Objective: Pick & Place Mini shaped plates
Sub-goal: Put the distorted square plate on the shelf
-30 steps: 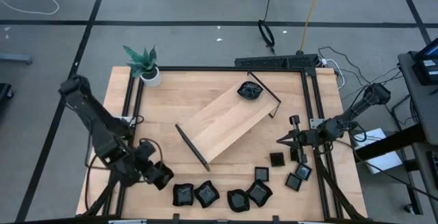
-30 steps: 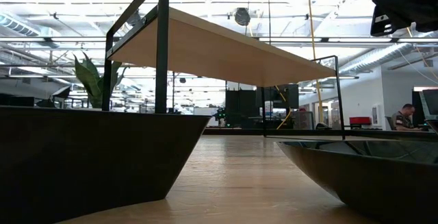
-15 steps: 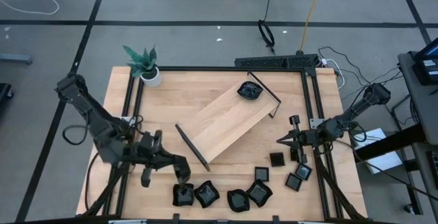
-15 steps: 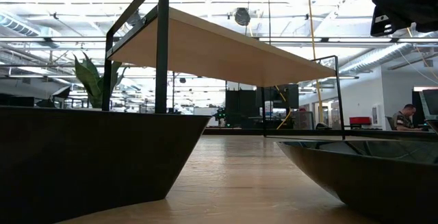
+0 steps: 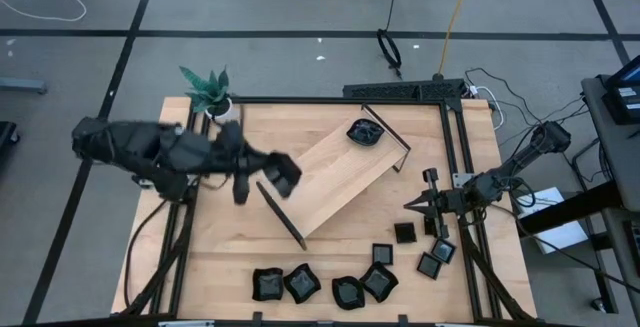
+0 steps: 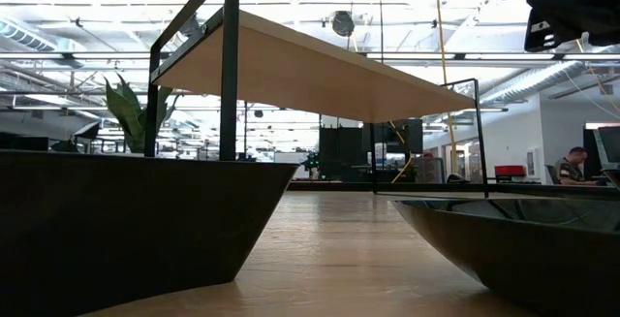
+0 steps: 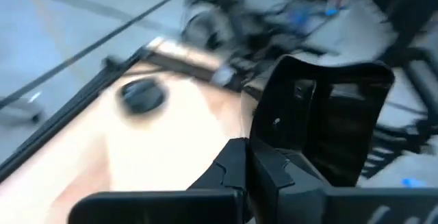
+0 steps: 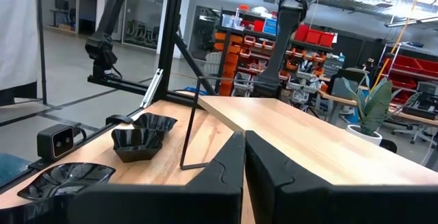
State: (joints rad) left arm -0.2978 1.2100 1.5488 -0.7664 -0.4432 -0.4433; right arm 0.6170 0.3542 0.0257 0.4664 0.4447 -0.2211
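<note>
My left gripper (image 5: pixel 283 177) hangs above the left end of the pale wooden tray (image 5: pixel 335 172), shut on a small black square plate (image 7: pixel 321 125). One rounded black plate (image 5: pixel 365 133) lies on the tray's far right end, also seen in the left wrist view (image 7: pixel 142 95). Several more black plates rest flat along the table's near edge (image 5: pixel 302 284) and near the right side (image 5: pixel 404 232). My right gripper (image 5: pixel 412 205) waits shut at the table's right edge, touching nothing. My left gripper pinches the square plate by one rim (image 7: pixel 270 135) between its two fingers. The fingers come from the table's left, slanting a little downward. The plate stands on edge past the fingertips, lifted clear of tray and table.
A potted plant (image 5: pixel 213 95) stands at the far left corner. Black frame rails (image 5: pixel 190 167) run along the table's left and right sides. The tray lies slantwise with black rails at both ends (image 5: pixel 280 215). Bare wood (image 5: pixel 220 257) shows at the near left.
My left gripper has risen from beside the near row of plates and swung toward the far edge, ending over the tray's left end. It has rolled on the way. The row of plates on the table has stayed put.
</note>
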